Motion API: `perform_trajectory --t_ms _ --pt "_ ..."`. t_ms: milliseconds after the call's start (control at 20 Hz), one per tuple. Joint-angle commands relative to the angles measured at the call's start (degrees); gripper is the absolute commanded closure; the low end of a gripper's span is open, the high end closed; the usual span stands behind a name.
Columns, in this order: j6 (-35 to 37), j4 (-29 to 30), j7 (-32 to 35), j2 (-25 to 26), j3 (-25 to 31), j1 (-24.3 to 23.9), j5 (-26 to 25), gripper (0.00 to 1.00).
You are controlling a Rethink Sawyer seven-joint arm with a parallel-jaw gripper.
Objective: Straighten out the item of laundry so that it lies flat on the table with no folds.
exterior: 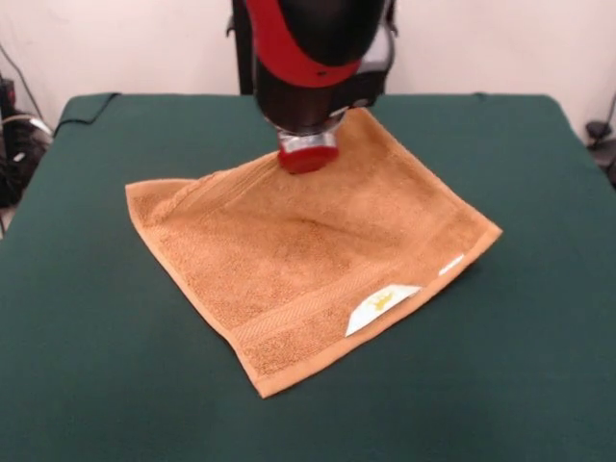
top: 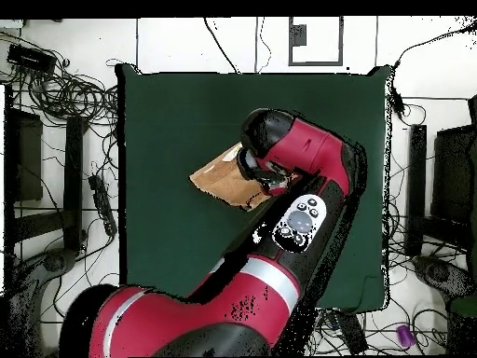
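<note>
Glossy red and black arm (exterior: pixel 313 58), rounded casings, grey button panel (top: pixel 300 222), red-tipped hand (exterior: pixel 308 154)

Bench (exterior: pixel 87 385): bare green cloth lies open on every side of the towel, with wide strips left, right and near in the front view.
Towel (exterior: pixel 308 269): spread near the middle, one corner pointing near; its far part is held well above the cloth, with a slight ridge at its far left edge.
Label (exterior: pixel 382 306): lies flat at the towel's near right edge.
Arm (top: pixel 233 298): fills the space above the towel's far part; overhead it covers most of the towel and a diagonal band of the bench.
Gripper (exterior: pixel 308 154): its red tip sits at the towel's far edge, blocking that spot.
Surroundings: cables (top: pixel 65 93) lie off the bench.
</note>
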Motion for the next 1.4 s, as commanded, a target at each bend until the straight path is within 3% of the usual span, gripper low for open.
perform_trajectory --t_ms 50,300,350,900,1300,1400 --pt "-6.5 -1.0 7.5 3.5 9.0 -0.7 1.1 1.00" --pt "-6.8 -0.9 4.9 3.2 9.5 -1.0 -0.6 1.00" --pt "-6.7 -1.0 4.4 3.1 9.5 -1.1 -1.1 0.00" --pt "-5.1 -1.8 8.8 3.2 7.6 -0.8 -0.5 0.00" --pt "-4.3 1.4 10.5 1.6 7.9 0.7 0.4 0.00" --pt "-5.9 4.8 11.6 0.0 8.1 2.1 1.1 0.00"
